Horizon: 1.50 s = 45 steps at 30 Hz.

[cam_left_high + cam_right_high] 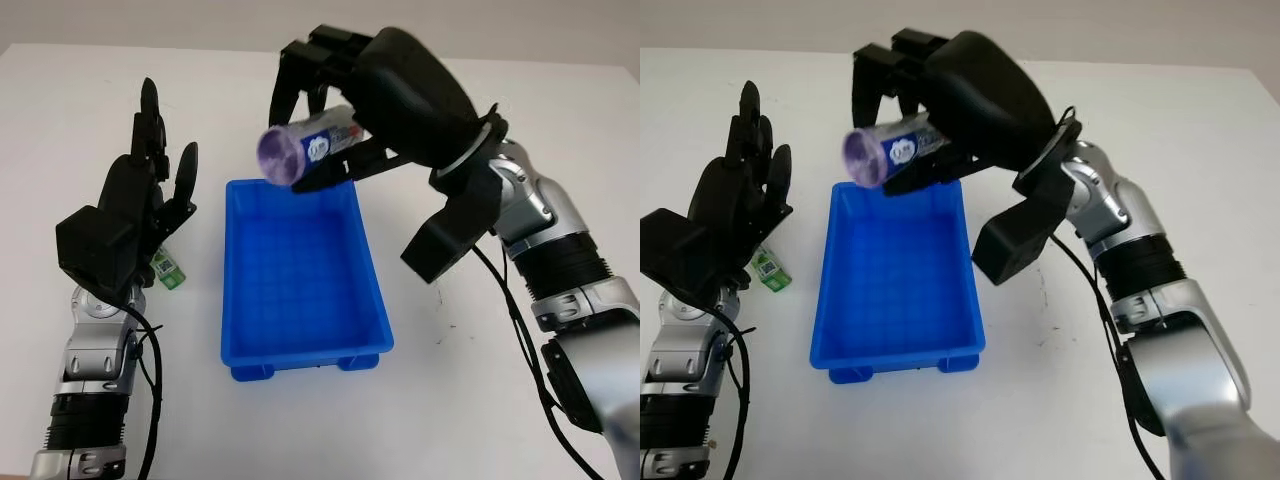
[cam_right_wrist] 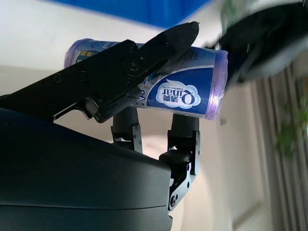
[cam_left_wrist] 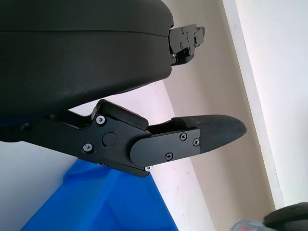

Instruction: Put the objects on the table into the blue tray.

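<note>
Purple roll (image 1: 305, 150) in right robot hand (image 1: 335, 135), above blue tray (image 1: 300, 345)

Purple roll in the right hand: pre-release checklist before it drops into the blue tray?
1. Grip: right hand shut on the purple roll: ok.
2. Roll over blue tray: above the far half, inside the rim: ok.
3. Tray interior free: ok.
4. Left hand open, beside the tray, outside the drop path: ok.
5. Green packet left on the table by the left hand: ok.
6. Roll's height above the tray floor: cannot tell.
</note>
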Each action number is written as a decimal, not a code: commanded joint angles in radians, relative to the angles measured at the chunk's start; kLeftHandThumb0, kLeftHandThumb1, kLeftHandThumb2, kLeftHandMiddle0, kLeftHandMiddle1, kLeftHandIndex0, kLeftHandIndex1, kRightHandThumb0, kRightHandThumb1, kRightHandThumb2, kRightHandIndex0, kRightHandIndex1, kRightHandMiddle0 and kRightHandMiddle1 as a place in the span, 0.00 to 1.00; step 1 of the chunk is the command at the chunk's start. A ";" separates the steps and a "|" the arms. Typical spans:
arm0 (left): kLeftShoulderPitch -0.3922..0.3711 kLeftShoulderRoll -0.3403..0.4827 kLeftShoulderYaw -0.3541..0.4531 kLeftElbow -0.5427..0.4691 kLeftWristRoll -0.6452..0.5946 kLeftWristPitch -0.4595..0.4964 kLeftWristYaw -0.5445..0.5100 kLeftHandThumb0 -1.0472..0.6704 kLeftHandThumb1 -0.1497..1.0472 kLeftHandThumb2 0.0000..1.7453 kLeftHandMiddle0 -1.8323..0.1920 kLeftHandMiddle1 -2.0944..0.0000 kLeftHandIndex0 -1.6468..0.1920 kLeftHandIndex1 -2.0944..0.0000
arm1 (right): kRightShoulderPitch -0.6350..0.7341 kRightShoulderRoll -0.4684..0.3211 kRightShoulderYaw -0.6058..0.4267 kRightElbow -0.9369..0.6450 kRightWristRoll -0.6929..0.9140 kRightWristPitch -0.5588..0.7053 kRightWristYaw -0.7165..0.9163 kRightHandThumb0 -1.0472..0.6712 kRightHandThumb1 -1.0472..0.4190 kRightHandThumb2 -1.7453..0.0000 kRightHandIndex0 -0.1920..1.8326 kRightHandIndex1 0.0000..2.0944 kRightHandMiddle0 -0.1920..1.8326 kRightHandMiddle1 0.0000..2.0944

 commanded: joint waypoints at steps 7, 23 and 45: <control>0.008 -0.010 -0.004 -0.022 0.003 0.009 0.011 0.16 1.00 0.37 1.00 0.99 1.00 0.98 | -0.003 -0.066 0.028 -0.079 0.018 0.127 0.278 0.24 0.00 0.95 0.18 0.65 0.20 0.59; -0.012 -0.023 -0.019 0.017 0.036 -0.018 0.036 0.16 1.00 0.36 1.00 0.98 0.99 0.98 | 0.066 -0.054 -0.070 -0.148 0.205 0.173 0.350 0.22 0.00 0.91 0.01 0.01 0.02 0.01; -0.012 -0.004 -0.012 0.032 0.027 -0.034 0.020 0.16 1.00 0.37 1.00 0.99 1.00 0.98 | 0.415 0.057 -0.461 -0.206 0.613 0.819 0.133 0.24 0.00 0.58 0.00 0.00 0.00 0.00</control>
